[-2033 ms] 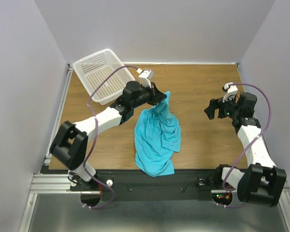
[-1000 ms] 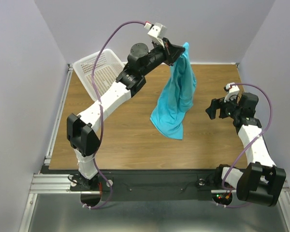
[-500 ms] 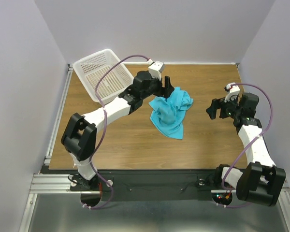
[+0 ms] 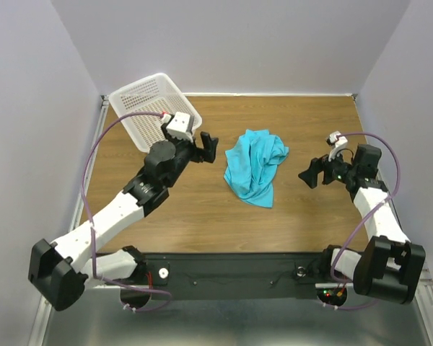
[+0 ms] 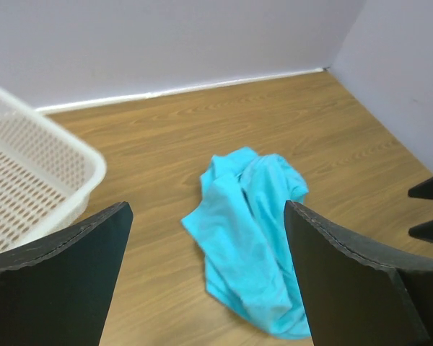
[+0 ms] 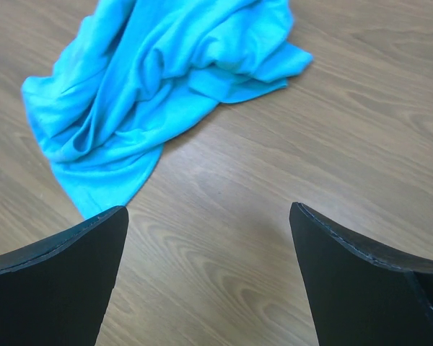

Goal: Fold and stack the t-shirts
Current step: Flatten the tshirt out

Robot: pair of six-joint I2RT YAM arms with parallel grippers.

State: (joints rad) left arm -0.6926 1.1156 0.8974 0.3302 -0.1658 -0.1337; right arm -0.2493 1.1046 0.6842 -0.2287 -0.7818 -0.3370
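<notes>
Wooden bench [image 4: 202,209] carries the shirt [image 4: 254,167], crumpled in a heap between the left hand [image 4: 205,146] and right hand [image 4: 309,173]. Both stand wide, holding nothing. It likely needs flattening first: pinch 2 separate edges, not bunched folds, then pull apart.

Arms bent, the left hand [image 4: 206,148] and right hand [image 4: 311,173] gape wide, empty, seemingly hovering low.

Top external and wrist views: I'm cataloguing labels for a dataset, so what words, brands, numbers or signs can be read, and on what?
None readable in any view. The turquoise shirt is plain cloth, the white basket carries no label, and the wooden table bears no marking.
</notes>
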